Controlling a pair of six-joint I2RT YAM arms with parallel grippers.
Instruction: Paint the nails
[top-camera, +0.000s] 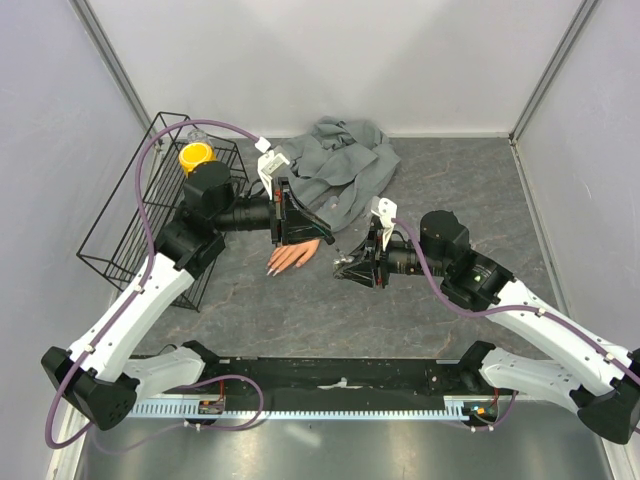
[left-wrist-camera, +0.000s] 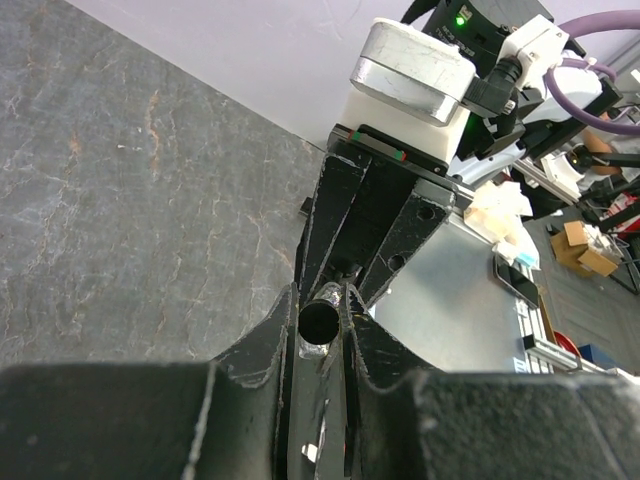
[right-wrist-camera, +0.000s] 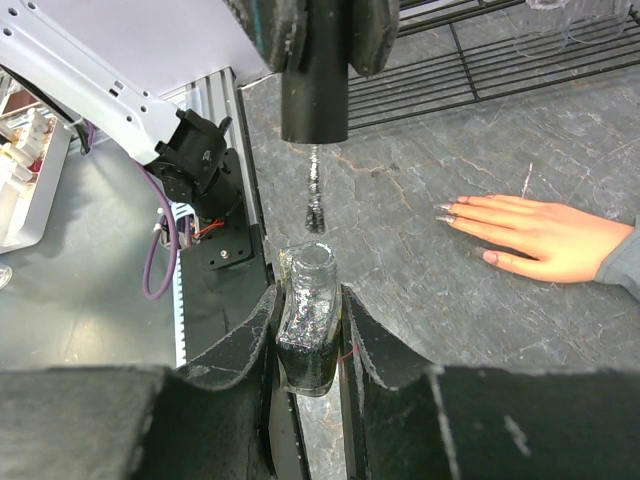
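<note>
Left arm (top-camera: 150, 290): stretched forward, wrist turned right
Left gripper (left-wrist-camera: 320, 318): nearly closed — gripping
Right arm (top-camera: 540, 320): angled leftward
Right gripper (right-wrist-camera: 310, 310): clamped tight

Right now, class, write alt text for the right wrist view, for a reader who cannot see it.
The right tool clamps an open glass polish bottle, while the left tool holds the black cap above it, its brush hanging over the bottle's mouth. To the right, a mannequin hand lies flat, nails up, on the grey table.
</note>
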